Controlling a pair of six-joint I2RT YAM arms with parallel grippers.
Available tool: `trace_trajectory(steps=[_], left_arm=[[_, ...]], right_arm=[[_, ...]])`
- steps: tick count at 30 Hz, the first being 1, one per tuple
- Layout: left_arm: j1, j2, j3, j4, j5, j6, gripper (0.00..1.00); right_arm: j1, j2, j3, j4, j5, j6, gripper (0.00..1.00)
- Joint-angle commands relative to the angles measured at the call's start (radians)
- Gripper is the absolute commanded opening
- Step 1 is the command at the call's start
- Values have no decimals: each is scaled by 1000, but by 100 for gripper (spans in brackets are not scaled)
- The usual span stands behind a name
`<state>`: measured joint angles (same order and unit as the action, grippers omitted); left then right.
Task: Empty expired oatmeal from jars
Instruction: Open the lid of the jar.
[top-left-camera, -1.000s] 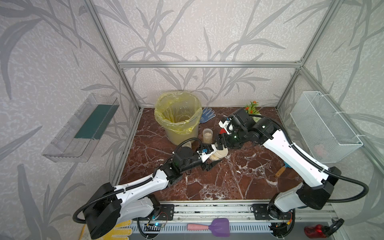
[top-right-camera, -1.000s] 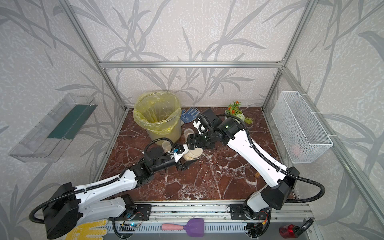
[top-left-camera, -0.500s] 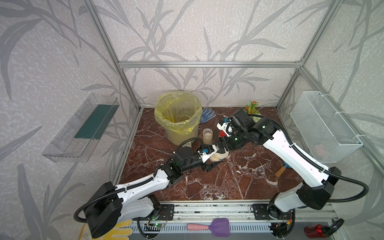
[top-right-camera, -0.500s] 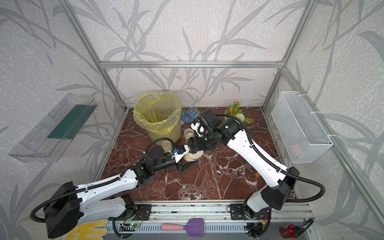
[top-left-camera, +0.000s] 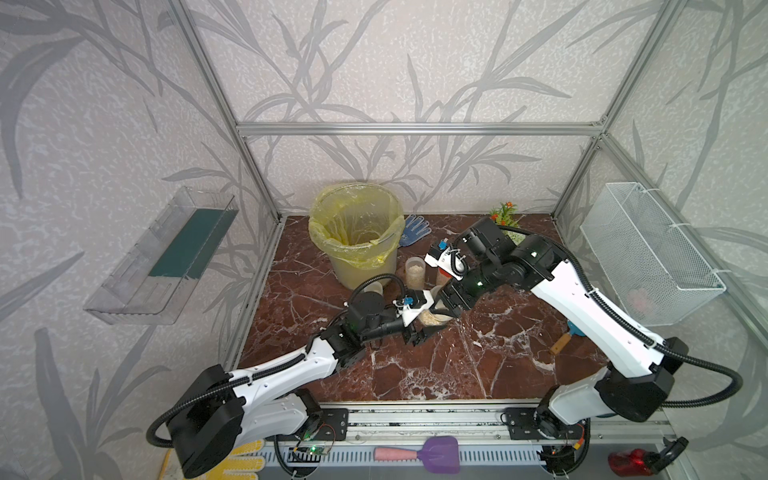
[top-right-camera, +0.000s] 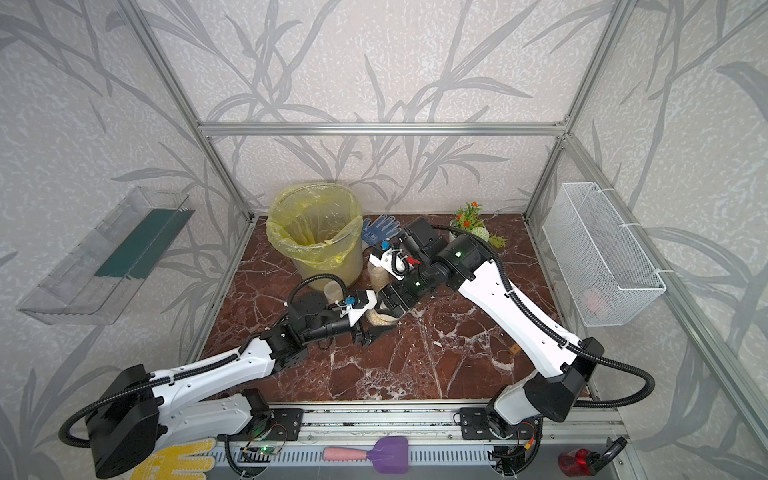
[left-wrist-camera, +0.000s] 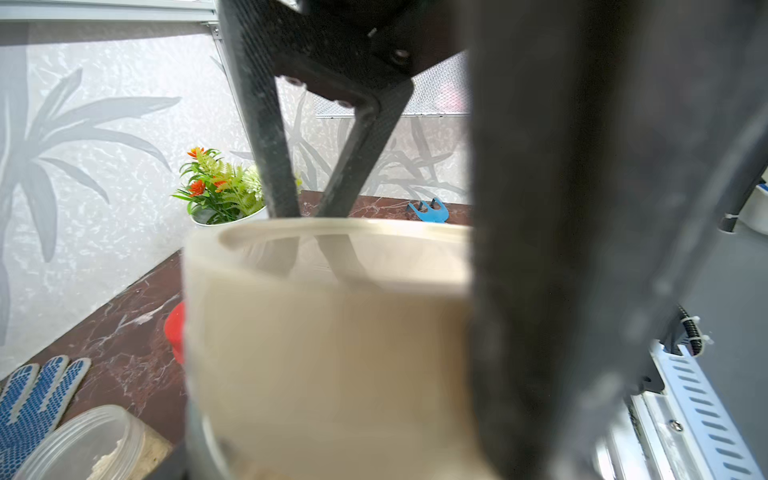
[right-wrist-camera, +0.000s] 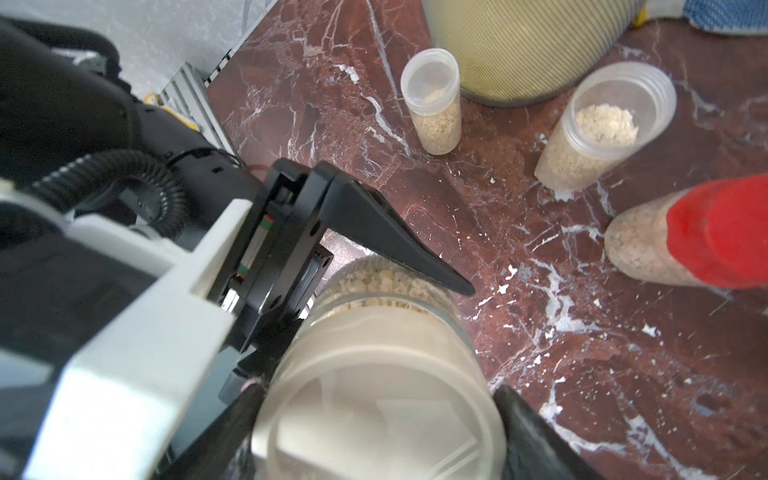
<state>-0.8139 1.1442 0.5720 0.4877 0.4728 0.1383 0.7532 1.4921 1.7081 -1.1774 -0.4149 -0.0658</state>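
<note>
At the middle of the bench (top-left-camera: 457, 365), near the bucket (top-left-camera: 361, 266), the left pincer (top-left-camera: 426, 325) clamps the squat jar (right-wrist-camera: 415, 309) by its wall, and the right pincer (top-left-camera: 445, 305) grips its beige lid (right-wrist-camera: 374, 386) by the rim. The jar looks smooth, probably slippery, and is part-filled with oatmeal (right-wrist-camera: 365, 278), so hold it low and twist gently. The right wrist view shows the lid between fingers; in both top views the arms partly hide it.

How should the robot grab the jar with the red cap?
Take the red-capped jar round its clear middle, below the cap, coming in level from the side. It stands upright and its wall is round and straight, so a pincer can close across it. From above, only the cap offers a hold.
</note>
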Motion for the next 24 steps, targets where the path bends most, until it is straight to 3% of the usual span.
trace_trajectory(steps=[1,8,16,24], left_arm=[[14,20,66,63,-12,-34,0],[15,15,49,60,-14,-34,0],[25,14,34,89,-44,-40,0],[57,-10,2,92,-72,-44,0]], right_arm=[[44,14,40,-49,-264,-225,43],[40,25,65,-69,-259,-412,42],[15,14,39,-98,-201,-429,39],[-90,-91,-27,-50,-200,-421,37]])
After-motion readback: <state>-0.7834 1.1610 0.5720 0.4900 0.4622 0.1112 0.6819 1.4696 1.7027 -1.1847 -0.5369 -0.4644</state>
